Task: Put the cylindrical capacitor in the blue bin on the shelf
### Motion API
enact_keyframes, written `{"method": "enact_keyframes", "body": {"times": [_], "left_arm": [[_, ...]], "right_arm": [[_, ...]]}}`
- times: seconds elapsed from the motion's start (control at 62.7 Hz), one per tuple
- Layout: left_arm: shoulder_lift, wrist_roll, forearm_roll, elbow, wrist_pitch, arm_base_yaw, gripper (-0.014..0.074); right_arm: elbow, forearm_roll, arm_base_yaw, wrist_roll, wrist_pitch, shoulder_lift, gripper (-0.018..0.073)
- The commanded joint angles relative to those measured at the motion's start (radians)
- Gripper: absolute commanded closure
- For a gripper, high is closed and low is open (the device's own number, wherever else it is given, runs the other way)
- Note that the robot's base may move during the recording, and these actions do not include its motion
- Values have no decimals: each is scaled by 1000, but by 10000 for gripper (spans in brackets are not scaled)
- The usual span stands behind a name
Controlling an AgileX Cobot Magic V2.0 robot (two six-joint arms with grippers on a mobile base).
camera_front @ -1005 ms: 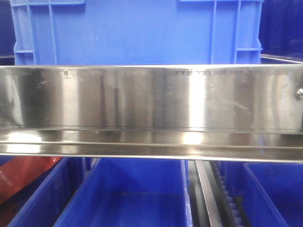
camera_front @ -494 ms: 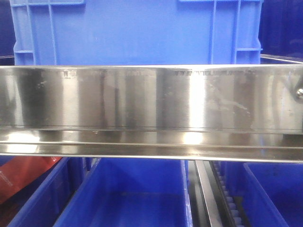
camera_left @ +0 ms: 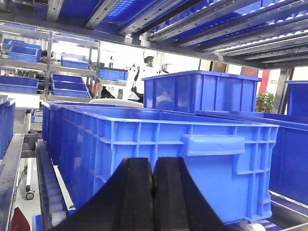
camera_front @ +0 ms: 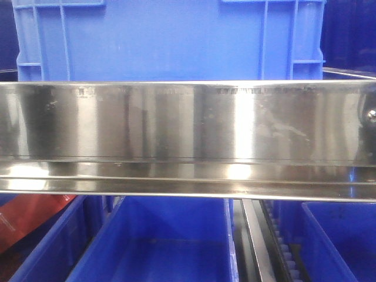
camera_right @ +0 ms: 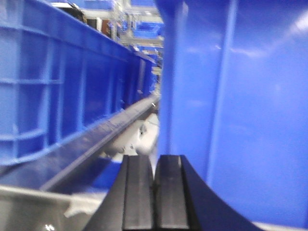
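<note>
While set against the front view of half a second and a full second back, nearly nothing altered: same shelf (camera_front: pixel 188 138) rail across the middle, same scuffs, only a slight shift in the glints near its right end.

Counted in the front view: one large blue bin (camera_front: pixel 170 38) above the rail; below it three open blue bins, the middle bin (camera_front: pixel 170 241) seen most fully, the other two cut by the left and right edges; one metal divider (camera_front: pixel 255 241) right of the middle bin; one red object (camera_front: pixel 26 220) at lower left, cropped and unidentifiable.

Left gripper (camera_left: pixel 153 192): black jaws pressed together with only a thin seam between, holding nothing visible. Just ahead of them, one long ribbed blue crate (camera_left: pixel 163 159); beyond it and to the right, a taller blue tub (camera_left: pixel 202 91); more blue bins far off to the left, too small to count.

Right gripper (camera_right: pixel 155 192): jaws likewise closed to a hairline, nothing seen between them. Directly ahead and to the right, a smooth blue wall (camera_right: pixel 236 106), close and blurred; to the left, a ribbed blue crate side (camera_right: pixel 57 82); between them a pale shape, too blurred to name.

Cylindrical capacitor: not found in any view; whereabouts impossible to tell.
</note>
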Motion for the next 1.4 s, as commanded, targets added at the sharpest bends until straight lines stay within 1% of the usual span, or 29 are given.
{"method": "enact_keyframes", "body": {"times": [0.0,0.75,0.781,0.797,0.813,0.861,0.941,0.989,1.021,1.052,1.084,1.116,1.196,1.228,1.308,1.387], "left_arm": [[-6,-1,-6,3,-17,2,707],[-6,-1,-6,3,-17,2,707],[-8,13,14,7,-14,4,707],[-11,26,48,10,-16,4,707],[-13,32,65,12,-19,9,707],[-33,32,80,19,-24,26,707],[-63,32,80,39,-20,83,707],[-86,32,89,63,-20,131,707],[-98,32,120,76,-17,160,707],[-99,32,176,91,-9,199,707],[-99,32,213,109,-7,229,707],[-99,15,228,132,-7,260,707],[-99,-46,228,174,-10,339,707],[-99,-53,237,198,-10,364,707],[-99,-57,263,249,-30,400,707],[-99,-57,273,303,-103,422,707]], "right_arm": [[3,0,-18,-1,7,-5,725],[3,0,-18,-1,1,-5,725],[3,0,-18,-1,1,-5,725],[3,0,-18,-1,1,-5,725],[3,0,-18,-1,1,-5,725],[3,0,-18,-1,1,-5,725],[3,0,-18,-1,1,-5,725],[3,0,-18,-1,1,-5,725],[3,0,-18,-1,1,-5,725],[3,0,-18,-1,1,-5,725],[3,0,-18,-1,1,-5,725],[3,0,-18,-1,1,-5,725],[3,0,-18,-1,1,-5,725],[3,0,-18,-1,1,-5,725],[3,0,-18,-1,1,-5,725],[3,0,-18,-1,1,-5,725]]}}
